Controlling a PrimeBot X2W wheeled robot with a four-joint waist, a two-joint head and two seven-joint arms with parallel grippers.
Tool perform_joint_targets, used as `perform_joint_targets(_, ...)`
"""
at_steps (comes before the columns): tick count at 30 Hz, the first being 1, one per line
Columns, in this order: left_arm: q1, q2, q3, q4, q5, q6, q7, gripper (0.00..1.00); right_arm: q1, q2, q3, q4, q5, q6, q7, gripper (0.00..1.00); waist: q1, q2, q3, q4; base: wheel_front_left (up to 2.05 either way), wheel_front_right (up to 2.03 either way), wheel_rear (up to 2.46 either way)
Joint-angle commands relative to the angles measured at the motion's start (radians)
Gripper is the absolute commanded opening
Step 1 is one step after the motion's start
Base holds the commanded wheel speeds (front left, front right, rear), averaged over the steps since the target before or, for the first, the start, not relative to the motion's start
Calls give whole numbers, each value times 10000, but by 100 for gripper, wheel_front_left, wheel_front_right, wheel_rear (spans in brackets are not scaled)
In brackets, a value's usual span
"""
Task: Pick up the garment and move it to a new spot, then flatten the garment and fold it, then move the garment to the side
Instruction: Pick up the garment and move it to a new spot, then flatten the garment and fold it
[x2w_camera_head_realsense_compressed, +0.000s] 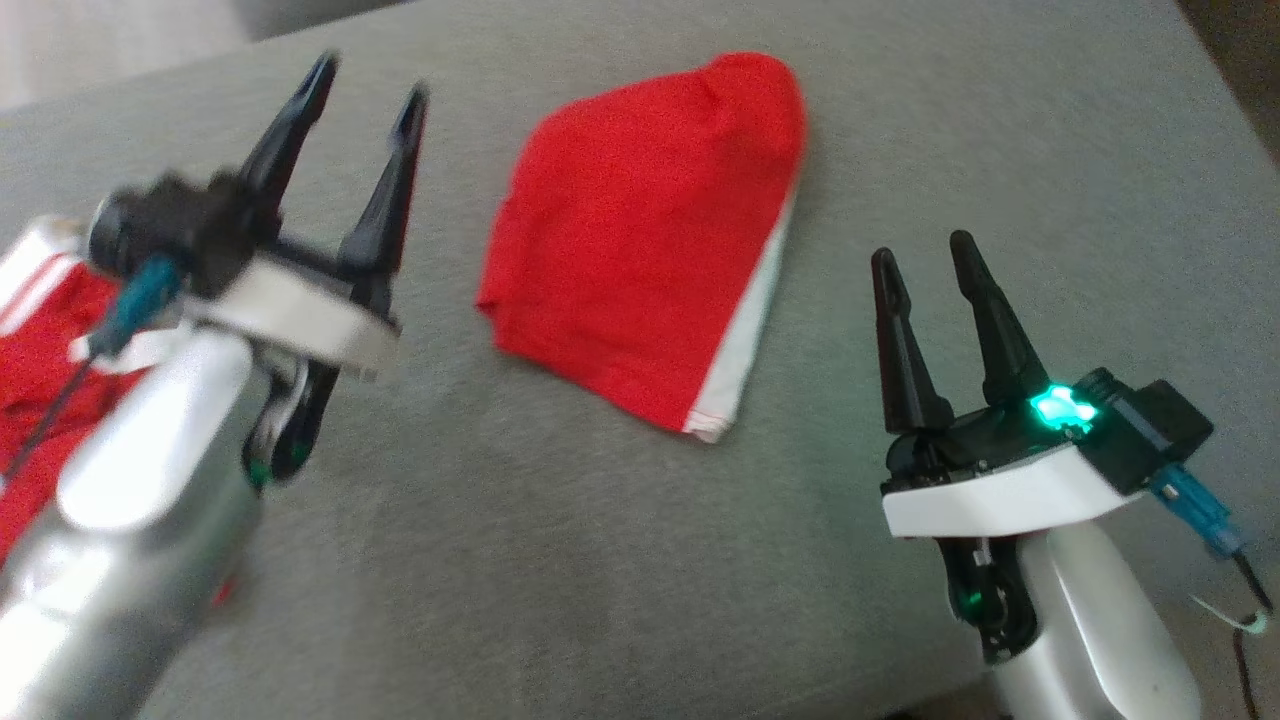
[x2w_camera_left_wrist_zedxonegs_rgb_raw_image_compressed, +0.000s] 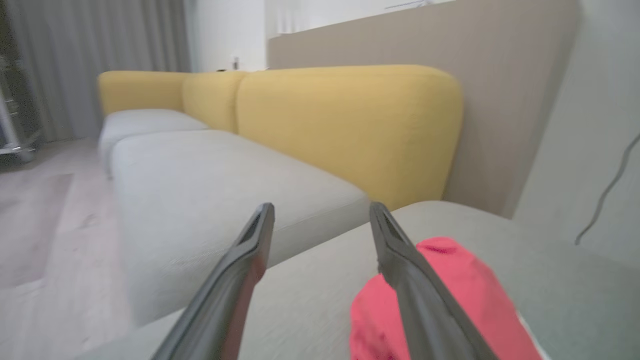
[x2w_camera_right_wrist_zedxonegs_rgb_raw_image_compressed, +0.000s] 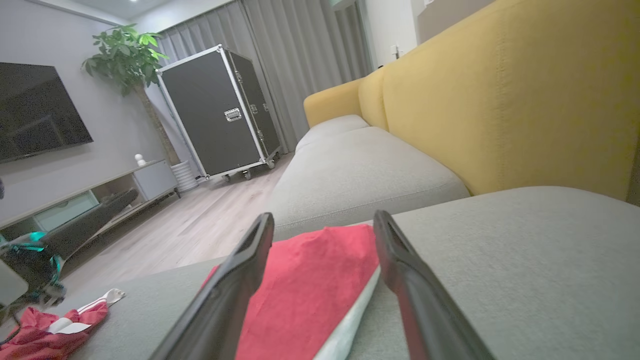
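A folded red garment (x2w_camera_head_realsense_compressed: 640, 240) with a white stripe along its right edge lies flat on the grey cushion (x2w_camera_head_realsense_compressed: 600, 560). The right wrist view looks over the garment (x2w_camera_right_wrist_zedxonegs_rgb_raw_image_compressed: 305, 290) from its near end; in the left wrist view the garment (x2w_camera_left_wrist_zedxonegs_rgb_raw_image_compressed: 465, 300) sits at the lower right. My left gripper (x2w_camera_head_realsense_compressed: 370, 85) is raised to the left of the garment, open and empty, blurred. My right gripper (x2w_camera_head_realsense_compressed: 925, 255) stands open and empty to the right of the garment's near corner.
A second, crumpled red garment with white stripes (x2w_camera_head_realsense_compressed: 40, 370) lies at the left edge, partly behind my left arm. Beyond the cushion run a yellow sofa back (x2w_camera_right_wrist_zedxonegs_rgb_raw_image_compressed: 500, 100) and a grey seat (x2w_camera_right_wrist_zedxonegs_rgb_raw_image_compressed: 360, 175). A black wheeled case (x2w_camera_right_wrist_zedxonegs_rgb_raw_image_compressed: 220, 110) stands on the wooden floor.
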Motion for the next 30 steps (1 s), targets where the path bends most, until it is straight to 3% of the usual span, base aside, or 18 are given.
perform_joint_targets(1,294,457,502,-303,13,101,-103,100,-46,-22,166,-230,-94,-7,-107,100,0,0,-641,859,0,0,0)
perform_joint_targets(7,2749,320,1642,-1365,477,632,-146,100,331,-22,200,214,-628,-7,-107,100,0,0,-1385,2073,0,0,0)
perform_joint_targets(13,5176,-641,3184,-2455,1267,830,-149,100,841,-22,132,643,-1005,-7,-107,100,0,0,-2036,2795,0,0,0)
perform_joint_targets(18,6489,-1543,4156,-2837,2034,500,-149,100,1180,-22,70,853,-1117,-7,-107,100,0,0,-2348,3067,0,0,0)
perform_joint_targets(30,6982,-2631,5577,-2900,3518,-528,-150,100,1168,-22,223,903,-1081,-7,-107,100,0,0,-2363,2958,0,0,0)
